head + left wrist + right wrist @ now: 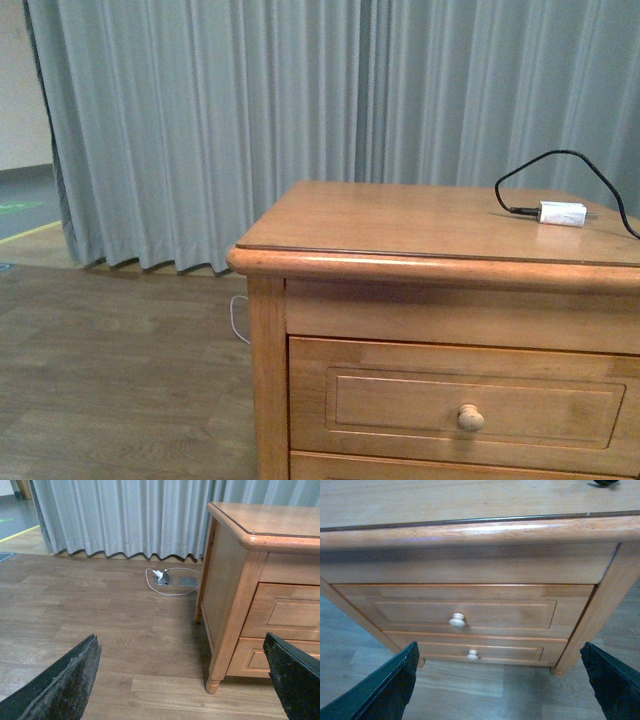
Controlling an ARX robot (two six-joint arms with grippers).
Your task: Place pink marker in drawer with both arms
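The pink marker is out of view in every frame. The drawer (480, 405) is the upper one of a light-brown wooden cabinet, shut, with a round knob (471, 418); the right wrist view shows this drawer (465, 612) and its knob (457, 620) too. My right gripper (500, 680) is open in front of the cabinet, low, with nothing between its fingers (385, 690). My left gripper (182, 680) is open off the cabinet's left side, above the floor, and holds nothing. Neither arm shows in the front view.
A white charger block (562, 213) with a black cable (560, 160) lies on the cabinet top (400, 220). A lower drawer (480, 652) sits under the upper one. A floor socket (165, 578) with a white cord lies by the grey curtain (300, 100).
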